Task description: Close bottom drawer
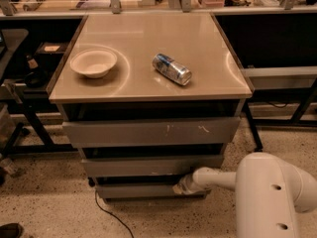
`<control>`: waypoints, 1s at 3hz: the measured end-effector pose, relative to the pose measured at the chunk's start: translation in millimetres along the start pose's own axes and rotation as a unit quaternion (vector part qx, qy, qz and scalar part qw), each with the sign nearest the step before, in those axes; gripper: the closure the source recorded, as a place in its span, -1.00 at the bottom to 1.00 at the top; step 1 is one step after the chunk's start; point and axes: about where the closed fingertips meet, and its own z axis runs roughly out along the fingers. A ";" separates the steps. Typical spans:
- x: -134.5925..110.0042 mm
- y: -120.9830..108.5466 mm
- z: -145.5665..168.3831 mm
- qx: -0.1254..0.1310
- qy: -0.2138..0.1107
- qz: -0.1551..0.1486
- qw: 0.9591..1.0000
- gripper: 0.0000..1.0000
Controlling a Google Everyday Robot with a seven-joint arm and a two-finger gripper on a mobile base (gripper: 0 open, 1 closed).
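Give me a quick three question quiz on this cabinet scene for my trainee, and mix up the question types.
1. True or false: the bowl sits left of the can on the cabinet top.
2. Where is the robot's hand? A: resting on the cabinet top. B: low down, at the right end of the bottom drawer front. C: inside the bowl.
3. Fill in the blank: the can is not standing upright, it lies on its ____.

Key: 1 true; 2 B; 3 side.
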 end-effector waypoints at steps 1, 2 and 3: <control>-0.2 0.0 -0.9 0.001 -0.001 -0.002 1.000 1.00; 11.5 5.9 -12.7 -0.002 0.011 0.007 1.000 1.00; 22.2 -19.4 -68.1 0.044 0.013 0.048 0.998 1.00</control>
